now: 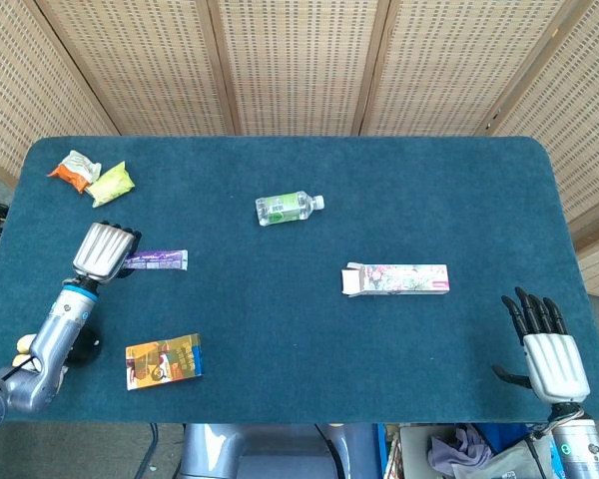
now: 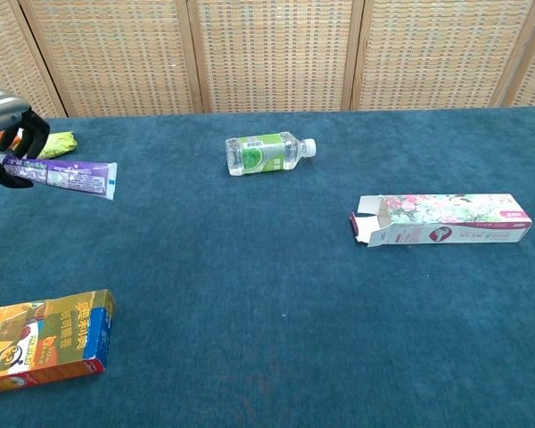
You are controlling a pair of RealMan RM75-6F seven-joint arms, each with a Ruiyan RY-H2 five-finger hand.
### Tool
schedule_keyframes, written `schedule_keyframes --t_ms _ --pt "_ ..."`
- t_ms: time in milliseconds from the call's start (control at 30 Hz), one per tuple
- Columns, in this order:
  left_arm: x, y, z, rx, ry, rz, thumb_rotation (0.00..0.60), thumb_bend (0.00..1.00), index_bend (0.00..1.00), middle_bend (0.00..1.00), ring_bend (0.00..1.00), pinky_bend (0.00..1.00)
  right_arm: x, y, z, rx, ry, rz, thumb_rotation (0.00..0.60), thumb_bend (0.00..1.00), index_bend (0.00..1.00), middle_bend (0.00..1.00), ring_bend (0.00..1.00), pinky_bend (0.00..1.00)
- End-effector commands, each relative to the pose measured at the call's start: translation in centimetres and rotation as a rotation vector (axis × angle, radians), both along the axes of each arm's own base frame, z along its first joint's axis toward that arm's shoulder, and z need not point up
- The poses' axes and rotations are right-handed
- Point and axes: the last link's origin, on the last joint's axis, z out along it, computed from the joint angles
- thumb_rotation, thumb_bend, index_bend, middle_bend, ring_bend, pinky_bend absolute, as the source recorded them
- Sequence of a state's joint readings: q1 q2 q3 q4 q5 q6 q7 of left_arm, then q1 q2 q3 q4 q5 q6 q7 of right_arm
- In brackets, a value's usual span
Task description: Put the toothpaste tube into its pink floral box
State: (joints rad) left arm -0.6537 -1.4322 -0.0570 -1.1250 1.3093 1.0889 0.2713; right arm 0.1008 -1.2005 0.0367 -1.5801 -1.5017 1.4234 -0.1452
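Observation:
My left hand point(image 1: 104, 251) holds the purple toothpaste tube point(image 1: 158, 260) by its cap end, lifted off the table at the left; in the chest view the left hand point(image 2: 7, 134) sits at the upper left with the tube point(image 2: 67, 176) sticking out to the right. The pink floral box point(image 1: 397, 279) lies on its side right of centre, its open flap end facing left; the chest view shows the box point(image 2: 441, 219) at mid right. My right hand point(image 1: 547, 349) hovers open at the table's front right corner, far from the box.
A small water bottle point(image 1: 288, 208) lies at centre back. A yellow and blue carton point(image 1: 164, 360) lies near the front left. Two snack packets point(image 1: 93, 177) sit at the back left corner. The blue table top point(image 1: 309, 329) spans the scene.

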Motion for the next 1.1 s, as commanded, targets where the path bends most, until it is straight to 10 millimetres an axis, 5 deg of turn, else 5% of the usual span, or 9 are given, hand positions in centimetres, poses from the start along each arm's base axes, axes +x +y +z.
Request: schedule_keyframes --t_ms 33,267,667,1100 --pt "0.2 -0.5 1.1 0.004 -0.041 -0.027 0.6 0.23 0.76 0.65 0.58 0.55 0.1 -0.2 -0.2 0.008 -0.005 0.0 0.6 0.0 0.0 0.0 0.0 0.0" --pt "0.0 -1.0 2.9 0.029 -0.067 -0.057 0.6 0.23 0.76 0.65 0.58 0.55 1.4 -2.7 -0.8 0.056 -0.012 0.033 0.6 0.0 0.02 0.0 0.0 0.0" --pt "0.7 -1.4 3.6 0.041 -0.092 -0.091 0.6 0.23 0.76 0.65 0.58 0.55 6.9 -10.6 -3.4 0.203 0.002 0.098 0.6 0.0 0.05 0.0 0.0 0.0" --pt "0.9 -1.7 3.6 0.038 -0.098 -0.106 0.6 0.23 0.76 0.65 0.58 0.55 7.5 -15.5 -8.5 0.331 0.0 -0.02 0.6 0.0 0.09 0.0 0.0 0.0"
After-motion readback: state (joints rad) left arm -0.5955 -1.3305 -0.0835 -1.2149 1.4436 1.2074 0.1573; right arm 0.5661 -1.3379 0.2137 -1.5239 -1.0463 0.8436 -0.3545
